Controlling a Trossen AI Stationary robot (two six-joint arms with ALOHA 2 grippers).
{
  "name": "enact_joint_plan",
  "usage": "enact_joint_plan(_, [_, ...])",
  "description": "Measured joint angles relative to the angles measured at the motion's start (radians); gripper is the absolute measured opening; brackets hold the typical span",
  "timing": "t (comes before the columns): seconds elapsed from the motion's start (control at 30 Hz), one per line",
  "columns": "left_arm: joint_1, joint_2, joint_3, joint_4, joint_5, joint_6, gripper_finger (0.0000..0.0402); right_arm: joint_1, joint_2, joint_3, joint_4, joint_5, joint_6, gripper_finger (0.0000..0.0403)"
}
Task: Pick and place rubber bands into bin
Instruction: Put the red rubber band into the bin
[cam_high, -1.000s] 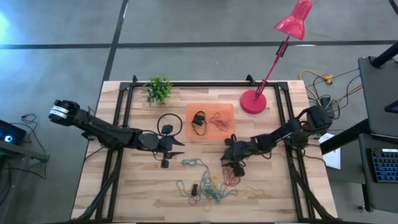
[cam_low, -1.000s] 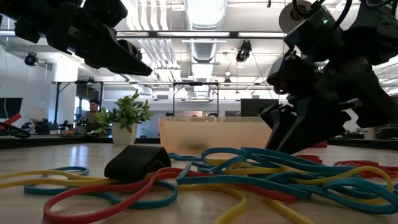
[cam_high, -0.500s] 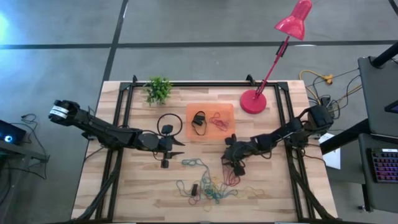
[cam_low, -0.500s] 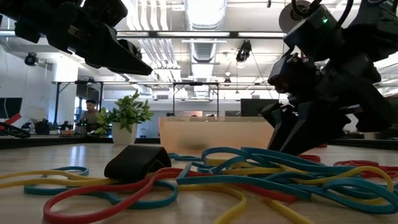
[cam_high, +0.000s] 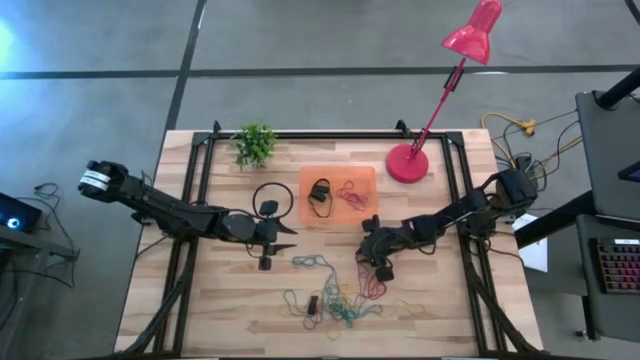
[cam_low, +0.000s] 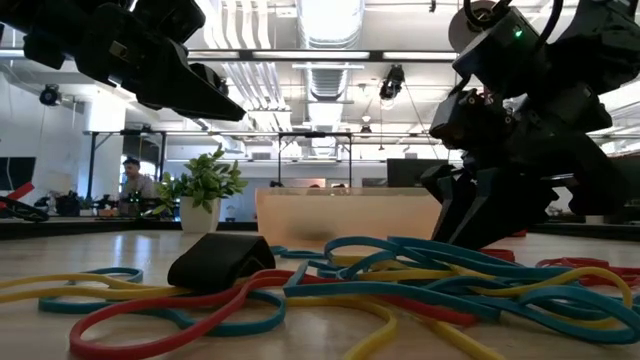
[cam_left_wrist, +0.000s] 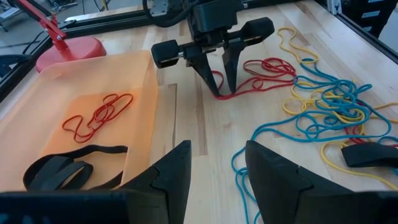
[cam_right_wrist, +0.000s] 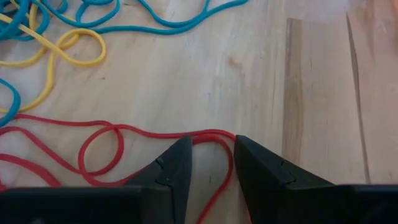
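Observation:
The orange bin (cam_high: 362, 176) lies mid-table with a black band (cam_left_wrist: 68, 168) and red bands (cam_left_wrist: 99, 115) inside. Loose rubber bands (cam_high: 335, 300) in blue, yellow, green and red spread over the near half of the table. My right gripper (cam_left_wrist: 222, 92) points down at the far end of a red band (cam_right_wrist: 112, 134) beside the bin's near right corner. It is open, one fingertip on each side of a strand. My left gripper (cam_high: 288, 239) hovers open above the table, left of the bin's near edge (cam_left_wrist: 214, 165). My right gripper comes from above, pointing down, over the red band's looped end (cam_right_wrist: 211, 138). One strand (cam_right_wrist: 217, 180) runs between the two fingers. The band lies flat and slack on the table. I cannot tell whether the fingertips touch it.
A red lamp base (cam_high: 407, 163) stands right of the bin, and a small potted plant (cam_high: 254, 143) stands at the far left. A black cable loop on my left arm shows left of the bin. A black wad lies among the bands. Black rails run along both table sides.

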Motion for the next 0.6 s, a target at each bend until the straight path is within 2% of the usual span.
enact_joint_plan(0.2, [0.0,0.0,0.0,0.0,0.0,0.0,0.0137,0.001,-0.001,0.001,-0.037,0.045,0.003,0.0102])
enact_joint_plan(0.3, [0.0,0.0,0.0,0.0,0.0,0.0,0.0137,0.001,-0.002,0.001,-0.064,0.052,0.009,0.0078])
enact_joint_plan(0.43, [0.0,0.0,0.0,0.0,0.0,0.0,0.0137,0.008,-0.002,0.002,-0.074,0.054,0.009,0.0023])
enact_joint_plan(0.6, [0.0,0.0,0.0,0.001,0.0,0.0,0.0137,0.023,-0.006,0.009,-0.085,0.067,0.007,0.0009])
